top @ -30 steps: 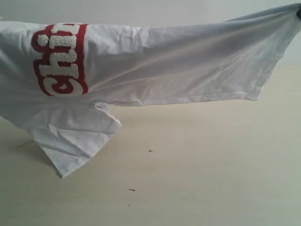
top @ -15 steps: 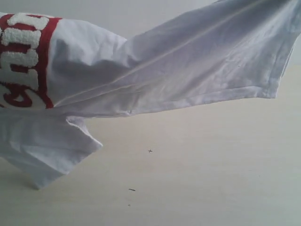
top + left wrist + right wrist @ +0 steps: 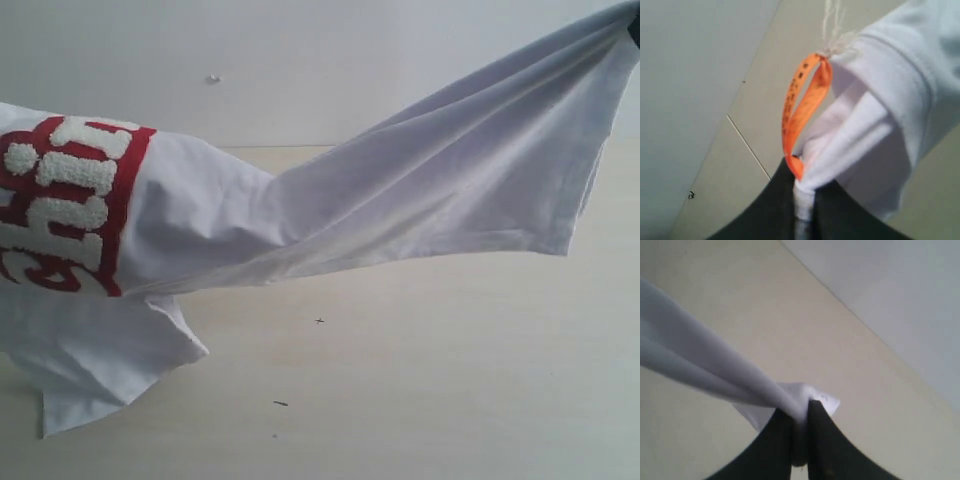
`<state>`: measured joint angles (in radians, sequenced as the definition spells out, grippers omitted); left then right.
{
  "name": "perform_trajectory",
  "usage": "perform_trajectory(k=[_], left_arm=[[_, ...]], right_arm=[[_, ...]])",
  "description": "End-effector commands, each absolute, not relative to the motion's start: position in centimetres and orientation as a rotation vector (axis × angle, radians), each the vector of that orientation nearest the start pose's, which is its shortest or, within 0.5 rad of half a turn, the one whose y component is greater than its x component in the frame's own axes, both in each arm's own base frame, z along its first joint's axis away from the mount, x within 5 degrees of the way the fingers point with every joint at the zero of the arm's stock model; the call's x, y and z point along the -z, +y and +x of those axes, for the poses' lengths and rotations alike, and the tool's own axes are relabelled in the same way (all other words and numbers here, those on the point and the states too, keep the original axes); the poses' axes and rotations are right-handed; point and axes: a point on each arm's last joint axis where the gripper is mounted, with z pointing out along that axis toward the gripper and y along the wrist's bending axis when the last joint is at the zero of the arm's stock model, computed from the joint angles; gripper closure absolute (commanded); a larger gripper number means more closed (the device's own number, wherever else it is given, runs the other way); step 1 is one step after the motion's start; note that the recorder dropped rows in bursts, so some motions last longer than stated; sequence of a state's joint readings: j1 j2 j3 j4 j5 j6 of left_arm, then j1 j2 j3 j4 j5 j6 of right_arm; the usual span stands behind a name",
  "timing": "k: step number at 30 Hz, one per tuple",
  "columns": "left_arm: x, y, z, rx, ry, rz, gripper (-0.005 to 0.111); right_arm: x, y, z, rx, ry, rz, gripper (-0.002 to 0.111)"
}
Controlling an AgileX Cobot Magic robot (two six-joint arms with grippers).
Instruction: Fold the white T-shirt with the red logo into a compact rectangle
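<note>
The white T-shirt [image 3: 430,190] hangs stretched in the air across the exterior view, high at the right and sagging to the left. Its red logo [image 3: 70,205] shows sideways at the left edge, and a sleeve [image 3: 95,365] droops above the table. My left gripper [image 3: 804,197] is shut on the shirt's neck fabric beside the orange neck tag [image 3: 802,102]. A bunched corner of the shirt [image 3: 715,367] is pinched in my right gripper [image 3: 801,425], which is shut. In the exterior view only a dark tip of the right gripper [image 3: 634,33] shows at the top right; the left gripper is out of frame there.
A pale wooden table [image 3: 420,400] lies under the shirt, with small dark specks [image 3: 280,403] on it. A plain light wall [image 3: 320,70] rises behind the table's far edge.
The shirt's left part has dropped lower and the logo has slid left, then slightly back. The hanging sleeve has moved left and now hangs lower. The right end stays high.
</note>
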<state>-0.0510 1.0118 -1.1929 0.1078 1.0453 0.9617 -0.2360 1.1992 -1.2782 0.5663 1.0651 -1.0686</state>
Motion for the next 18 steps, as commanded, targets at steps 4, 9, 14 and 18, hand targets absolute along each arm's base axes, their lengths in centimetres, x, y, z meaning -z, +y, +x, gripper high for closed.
perform_trajectory(k=[4,9,14,18], left_arm=[[-42.0,0.1,15.6,-0.551,2.122,1.064,0.107],[-43.3,0.3,12.7,-0.573,2.060,1.009,0.107],[-43.9,0.5,11.1,-0.606,2.017,0.983,0.107],[-44.0,0.7,10.8,-0.628,2.016,0.958,0.107]], right_arm=[[-42.5,-0.5,20.9,-0.033,2.058,-0.778,0.108],[-43.2,0.4,19.2,-0.023,2.006,-0.791,0.108],[-43.3,1.0,18.4,0.020,1.998,-0.833,0.108],[-43.3,0.7,18.4,0.048,2.012,-0.813,0.108]])
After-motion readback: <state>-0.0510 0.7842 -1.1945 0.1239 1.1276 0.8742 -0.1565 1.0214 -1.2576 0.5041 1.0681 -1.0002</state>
